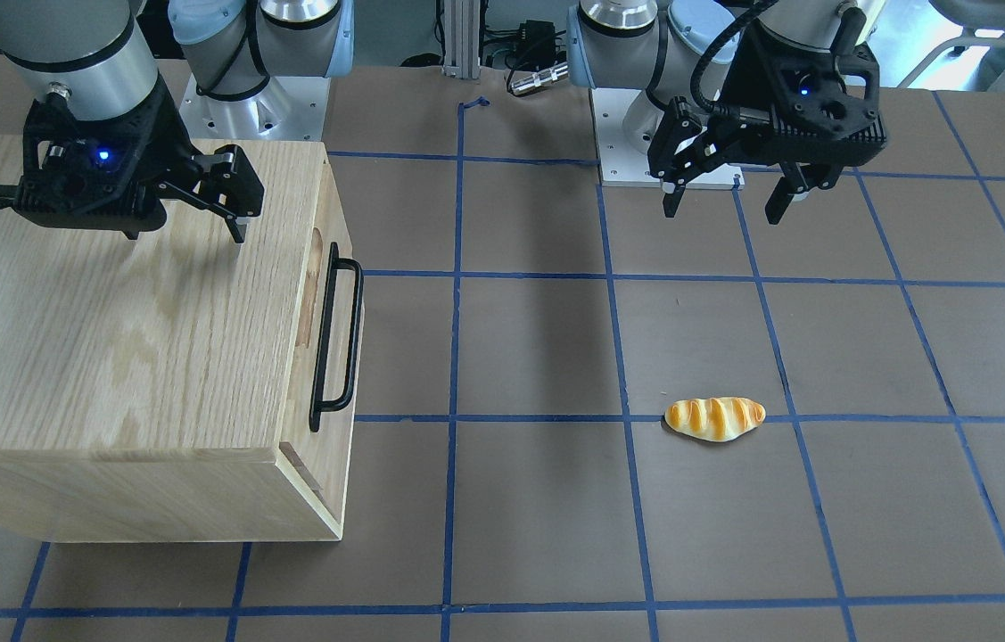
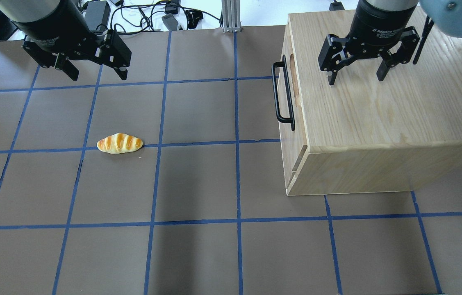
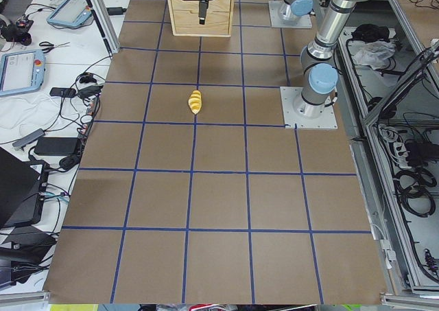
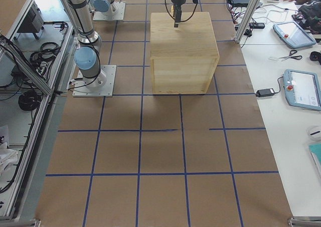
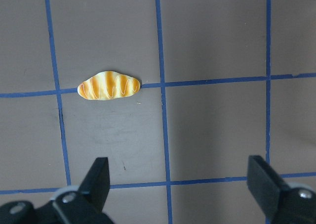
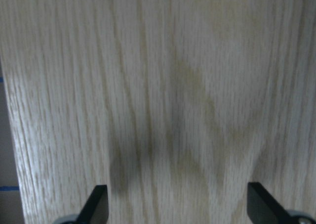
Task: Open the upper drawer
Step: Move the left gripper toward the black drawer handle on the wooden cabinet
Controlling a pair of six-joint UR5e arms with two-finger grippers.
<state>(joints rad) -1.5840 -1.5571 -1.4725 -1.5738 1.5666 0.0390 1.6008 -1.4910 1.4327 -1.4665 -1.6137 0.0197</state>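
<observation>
The upper drawer (image 2: 297,133) sits in a light wood cabinet (image 2: 378,119) on my right, and its front looks flush with the cabinet. Its black bar handle (image 2: 283,92) and oval slot face the table's middle; the handle also shows in the front view (image 1: 337,339). My right gripper (image 2: 356,79) hangs open and empty over the cabinet top, behind the drawer front and apart from the handle. The right wrist view shows only the wood top between its open fingers (image 6: 96,206). My left gripper (image 2: 99,77) is open and empty above the table on the far left.
A toy bread roll (image 2: 119,143) lies on the brown mat left of centre, above my left gripper's fingers in its wrist view (image 5: 109,85). Blue tape lines grid the mat. Cables and a metal post (image 2: 231,16) stand at the far table edge.
</observation>
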